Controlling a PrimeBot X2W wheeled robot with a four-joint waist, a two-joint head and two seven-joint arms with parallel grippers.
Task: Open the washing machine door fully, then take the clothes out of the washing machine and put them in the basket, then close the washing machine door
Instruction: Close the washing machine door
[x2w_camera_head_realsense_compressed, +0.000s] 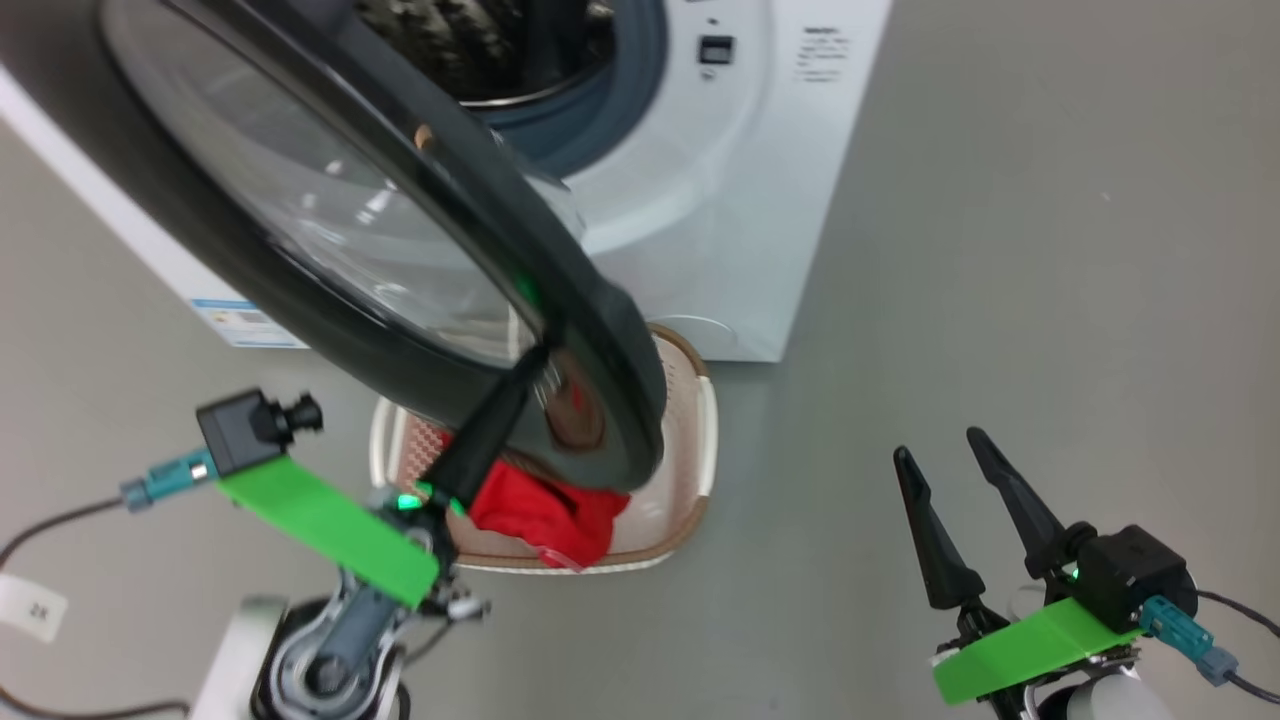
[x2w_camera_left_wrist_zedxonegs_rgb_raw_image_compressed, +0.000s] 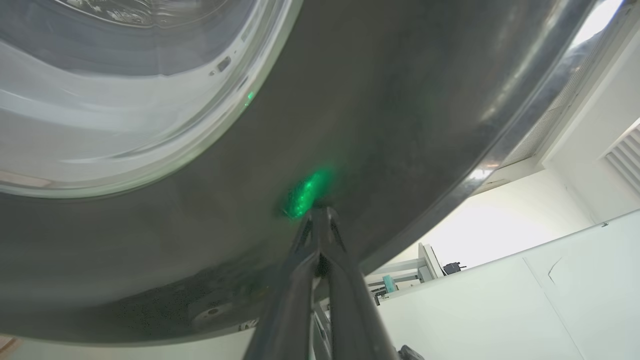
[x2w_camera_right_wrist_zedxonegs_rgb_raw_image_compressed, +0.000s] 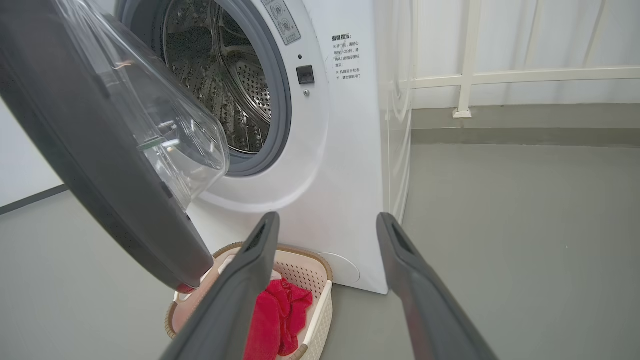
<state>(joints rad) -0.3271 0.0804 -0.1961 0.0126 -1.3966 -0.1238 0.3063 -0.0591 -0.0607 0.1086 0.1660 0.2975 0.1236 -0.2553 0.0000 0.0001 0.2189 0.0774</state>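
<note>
The washing machine door (x2w_camera_head_realsense_compressed: 590, 300), with its black rim and bulging glass bowl, stands part open and hangs over the basket (x2w_camera_head_realsense_compressed: 700, 440). My left gripper (x2w_camera_head_realsense_compressed: 535, 365) is shut, its tip pressed against the door's glossy outer face (x2w_camera_left_wrist_zedxonegs_rgb_raw_image_compressed: 400, 125) by a green glow; in the left wrist view the left gripper (x2w_camera_left_wrist_zedxonegs_rgb_raw_image_compressed: 320, 210) shows its fingers together. Red clothes (x2w_camera_head_realsense_compressed: 545, 510) lie in the basket (x2w_camera_right_wrist_zedxonegs_rgb_raw_image_compressed: 315, 300), partly hidden by the door. The washing machine (x2w_camera_right_wrist_zedxonegs_rgb_raw_image_compressed: 340, 150) shows a bare steel drum (x2w_camera_right_wrist_zedxonegs_rgb_raw_image_compressed: 220, 75). My right gripper (x2w_camera_head_realsense_compressed: 940, 445) is open and holds nothing, well above the floor to the right; the right wrist view looks between the right gripper's (x2w_camera_right_wrist_zedxonegs_rgb_raw_image_compressed: 327, 217) fingers at the washer.
Grey floor (x2w_camera_head_realsense_compressed: 1000, 250) spreads to the right of the washer. A white railing and wall (x2w_camera_right_wrist_zedxonegs_rgb_raw_image_compressed: 470, 75) run behind it. The basket sits on the floor right against the washer's front. A label (x2w_camera_head_realsense_compressed: 240, 322) is stuck low on the washer's left side.
</note>
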